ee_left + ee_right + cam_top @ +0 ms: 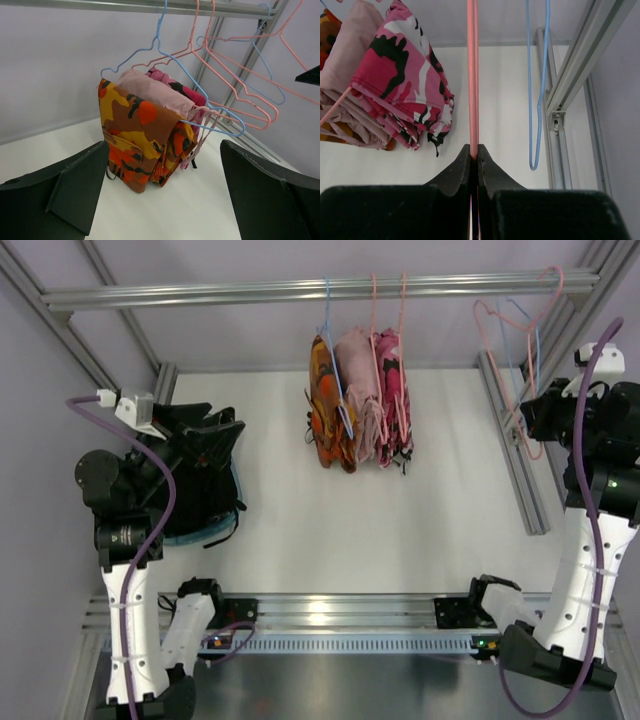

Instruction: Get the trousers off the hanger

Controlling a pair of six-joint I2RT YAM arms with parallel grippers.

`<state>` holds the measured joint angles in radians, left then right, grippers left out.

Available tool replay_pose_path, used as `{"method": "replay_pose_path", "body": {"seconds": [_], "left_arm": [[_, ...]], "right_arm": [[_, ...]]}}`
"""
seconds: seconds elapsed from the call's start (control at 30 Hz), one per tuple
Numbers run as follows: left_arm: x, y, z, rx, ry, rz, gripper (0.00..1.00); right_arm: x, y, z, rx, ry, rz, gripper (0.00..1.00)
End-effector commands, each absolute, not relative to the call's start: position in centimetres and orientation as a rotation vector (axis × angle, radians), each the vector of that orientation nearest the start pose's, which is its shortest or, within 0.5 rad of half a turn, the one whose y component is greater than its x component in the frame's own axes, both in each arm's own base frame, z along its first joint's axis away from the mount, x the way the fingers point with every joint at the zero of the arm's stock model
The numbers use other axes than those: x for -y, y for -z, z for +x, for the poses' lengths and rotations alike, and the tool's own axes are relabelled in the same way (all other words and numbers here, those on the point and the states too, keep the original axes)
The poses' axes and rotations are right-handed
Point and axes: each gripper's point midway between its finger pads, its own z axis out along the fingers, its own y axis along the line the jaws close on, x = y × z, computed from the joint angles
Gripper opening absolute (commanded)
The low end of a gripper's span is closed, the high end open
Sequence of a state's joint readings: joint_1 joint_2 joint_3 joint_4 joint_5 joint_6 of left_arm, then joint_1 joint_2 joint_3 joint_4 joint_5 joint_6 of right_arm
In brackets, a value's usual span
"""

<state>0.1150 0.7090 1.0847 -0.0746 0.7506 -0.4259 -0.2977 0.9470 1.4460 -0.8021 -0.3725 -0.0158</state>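
A dark heap of black trousers (205,495) lies on the white table at the left, partly under my left arm. My left gripper (222,430) is above it, open and empty; in the left wrist view (164,150) its fingers stand wide apart, facing the hanging clothes. My right gripper (532,418) is shut on the wire of an empty pink hanger (520,360) at the far right; the right wrist view shows the gripper (474,150) pinching the pink hanger wire (472,75).
Orange camouflage trousers (135,145), a pale pink pair (155,92) and a pink camouflage pair (405,75) hang on hangers from the metal rail (250,290) at mid-table. An empty blue hanger (538,100) hangs by the right frame post (510,440).
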Motion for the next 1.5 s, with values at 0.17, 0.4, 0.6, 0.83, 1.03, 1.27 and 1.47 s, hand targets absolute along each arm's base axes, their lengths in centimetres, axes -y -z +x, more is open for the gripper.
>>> {"method": "replay_pose_path", "body": {"seconds": [0.17, 0.4, 0.6, 0.83, 1.03, 1.27, 1.47], "left_arm": [[10.1, -43.2, 26.3, -1.497, 0.744, 0.270, 0.99], [9.9, -40.7, 28.2, -1.663, 0.772, 0.240, 0.99], [9.0, -37.8, 29.1, -1.791, 0.724, 0.225, 0.98], [8.3, -34.9, 29.1, -1.866, 0.674, 0.214, 0.98], [7.0, -31.2, 29.2, -2.026, 0.605, 0.204, 0.98], [4.8, -27.9, 28.7, -2.157, 0.441, 0.218, 0.98], [3.5, -25.8, 27.5, -2.255, 0.350, 0.255, 0.98]], "right_arm": [[2.5, -44.9, 31.8, -1.710, -0.132, -0.056, 0.00], [3.5, -42.1, 35.1, -1.806, -0.179, 0.014, 0.00], [4.3, -39.6, 34.9, -1.854, -0.102, 0.005, 0.00], [4.7, -36.0, 33.5, -1.920, -0.045, -0.024, 0.00], [4.9, -34.6, 32.3, -1.957, -0.010, -0.038, 0.01], [4.3, -34.6, 29.7, -1.971, 0.009, -0.057, 0.64], [3.1, -35.1, 25.7, -1.962, 0.021, -0.099, 0.99]]}}
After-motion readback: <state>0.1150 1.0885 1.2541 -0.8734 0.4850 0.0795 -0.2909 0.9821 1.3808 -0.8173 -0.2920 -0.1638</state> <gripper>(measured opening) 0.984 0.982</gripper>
